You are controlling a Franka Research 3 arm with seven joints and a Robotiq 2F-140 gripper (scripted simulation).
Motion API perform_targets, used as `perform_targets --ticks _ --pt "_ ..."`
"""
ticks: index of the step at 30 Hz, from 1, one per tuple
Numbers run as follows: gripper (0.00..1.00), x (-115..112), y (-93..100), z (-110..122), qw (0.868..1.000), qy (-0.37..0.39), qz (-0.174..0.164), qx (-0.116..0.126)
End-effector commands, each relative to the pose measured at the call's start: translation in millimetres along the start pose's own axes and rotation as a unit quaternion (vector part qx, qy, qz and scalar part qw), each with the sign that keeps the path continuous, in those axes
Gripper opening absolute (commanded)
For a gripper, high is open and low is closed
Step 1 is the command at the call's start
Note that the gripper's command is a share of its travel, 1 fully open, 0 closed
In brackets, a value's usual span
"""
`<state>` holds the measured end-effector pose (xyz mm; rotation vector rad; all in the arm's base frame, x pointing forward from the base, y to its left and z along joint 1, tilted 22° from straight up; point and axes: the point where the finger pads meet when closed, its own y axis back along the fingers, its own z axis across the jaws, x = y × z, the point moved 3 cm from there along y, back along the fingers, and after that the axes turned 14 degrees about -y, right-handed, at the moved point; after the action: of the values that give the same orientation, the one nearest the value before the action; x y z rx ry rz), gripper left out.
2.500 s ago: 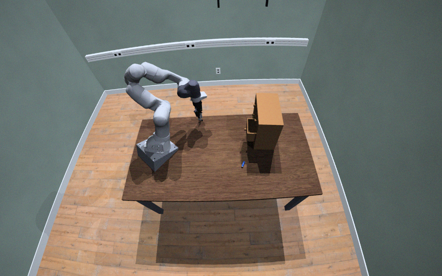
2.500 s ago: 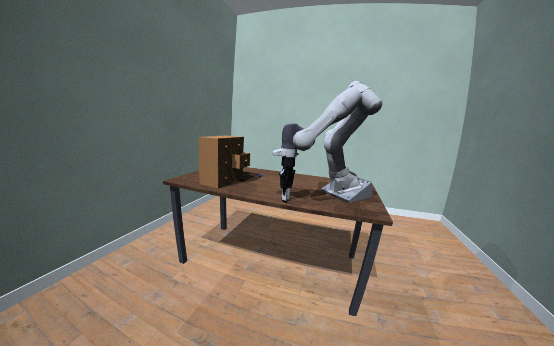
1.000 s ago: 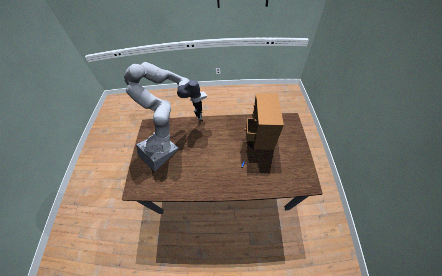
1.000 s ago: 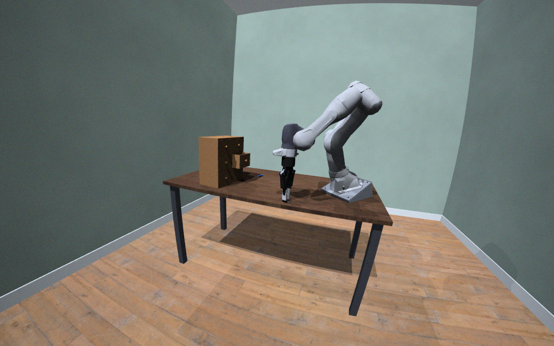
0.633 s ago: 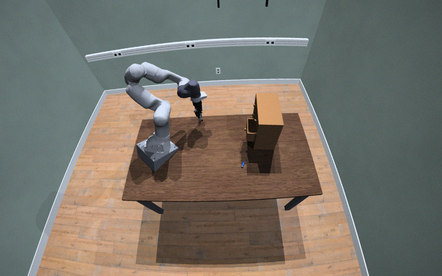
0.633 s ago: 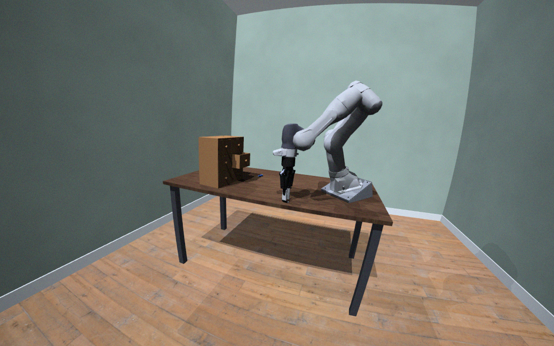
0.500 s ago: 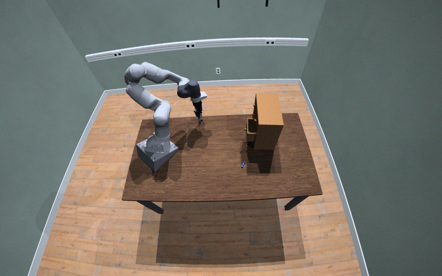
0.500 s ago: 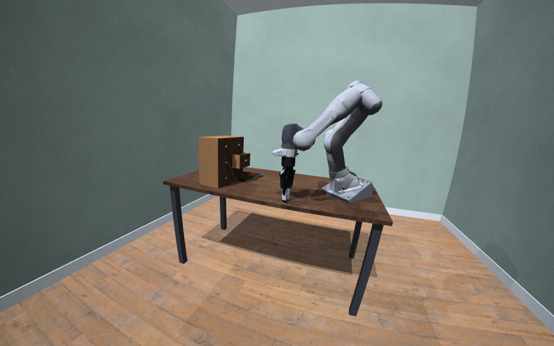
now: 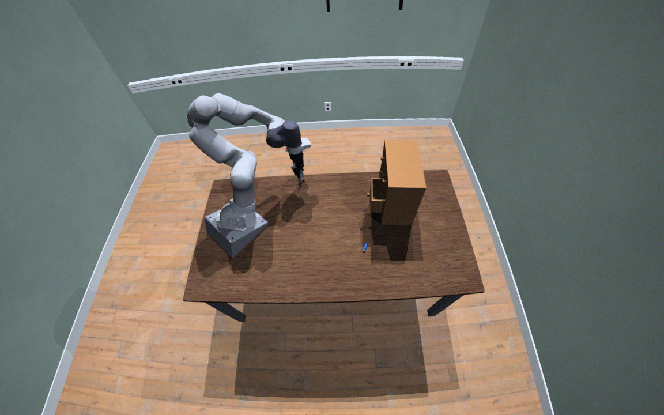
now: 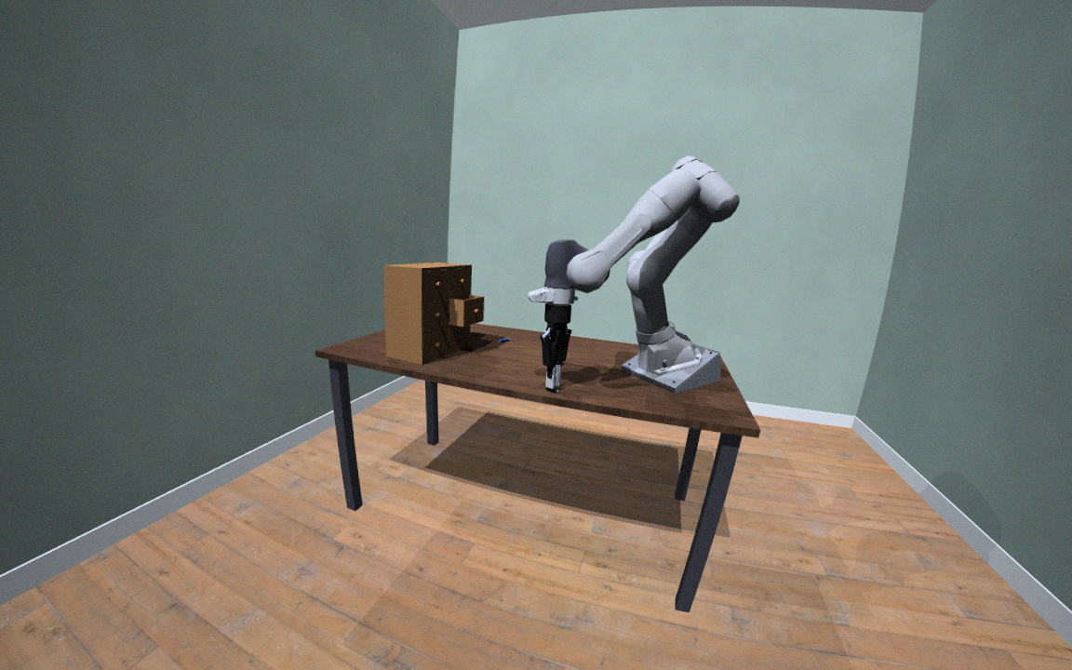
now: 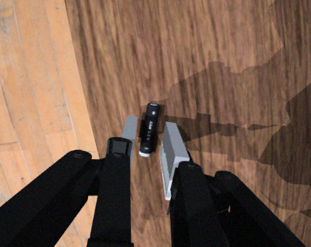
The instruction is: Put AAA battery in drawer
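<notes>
Green-walled room, plank floor (image 9: 133, 330), one dark wooden worktop (image 9: 298, 268). One tan wooden chest (image 9: 404, 175), one drawer (image 9: 376, 192) pulled out. One small blue cylinder (image 9: 364, 246) beside it. One black AAA battery (image 11: 149, 129) lies near the worktop edge, well apart from the chest. The black claw (image 9: 301, 178) straddles it, narrowed, pads not gripping.

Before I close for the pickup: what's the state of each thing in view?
Black white-tipped AAA battery: lying on dark wooden table, ungrasped.
Black pincer: narrowly open, straddling the battery, gripping nothing.
Tan wooden chest: upright.
Its middle-row right drawer: pulled partly out; others shut.
Small blue cylinder: lying beside chest.
</notes>
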<state>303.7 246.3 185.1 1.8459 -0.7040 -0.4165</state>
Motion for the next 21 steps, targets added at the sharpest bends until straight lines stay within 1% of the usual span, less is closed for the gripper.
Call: perform_targets --ticks 1,11,21 --pt "0.23 1 -3.8 0 1.000 0.001 0.001 0.001" --pt "0.23 1 -15.1 0 1.000 0.001 0.001 0.001" --pt "0.23 1 -15.7 0 1.000 0.001 0.001 0.001"
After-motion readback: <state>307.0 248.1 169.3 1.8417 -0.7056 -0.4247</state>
